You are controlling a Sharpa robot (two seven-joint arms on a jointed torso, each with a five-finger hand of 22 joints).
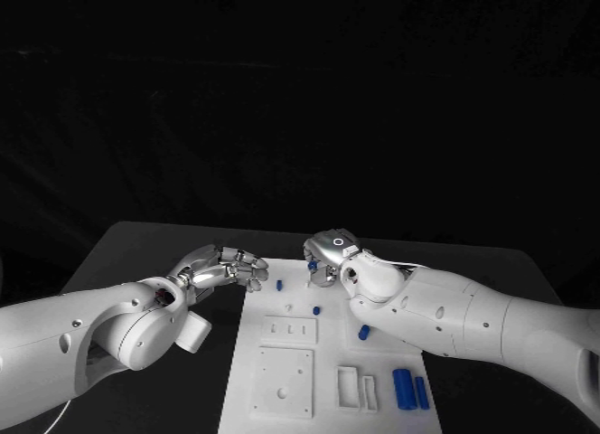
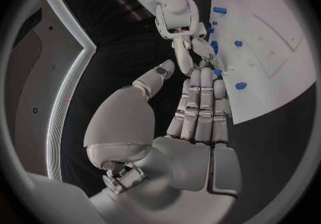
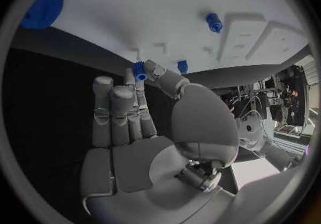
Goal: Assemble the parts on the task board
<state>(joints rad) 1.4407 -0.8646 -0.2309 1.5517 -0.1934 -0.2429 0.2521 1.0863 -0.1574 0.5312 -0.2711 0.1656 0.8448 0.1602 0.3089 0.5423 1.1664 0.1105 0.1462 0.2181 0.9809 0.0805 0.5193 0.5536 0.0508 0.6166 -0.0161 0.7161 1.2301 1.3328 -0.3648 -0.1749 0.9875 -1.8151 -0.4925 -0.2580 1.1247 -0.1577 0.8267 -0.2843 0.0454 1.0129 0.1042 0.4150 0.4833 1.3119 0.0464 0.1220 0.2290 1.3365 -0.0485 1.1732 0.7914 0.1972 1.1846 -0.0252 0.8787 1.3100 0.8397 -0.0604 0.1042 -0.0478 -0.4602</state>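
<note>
The white task board (image 1: 294,362) lies in the middle of the black table. My right hand (image 1: 332,258) hovers over the board's far edge and pinches a small blue toothed part (image 3: 139,70) between thumb and a finger. My left hand (image 1: 225,268) is beside the board's far left corner, fingers stretched out side by side (image 2: 199,106), thumb apart, holding nothing. Blue parts stand on the board: a peg (image 1: 279,285), another (image 1: 317,310), one (image 1: 364,333) close to my right forearm. Two long blue pieces (image 1: 405,389) lie at the near right.
The board carries raised white blocks (image 1: 287,330) and slotted fixtures (image 1: 356,387). A blue gear (image 3: 43,5) sits on the board in the right wrist view. Both forearms cross the table's near corners. Black table (image 1: 157,244) surrounds the board.
</note>
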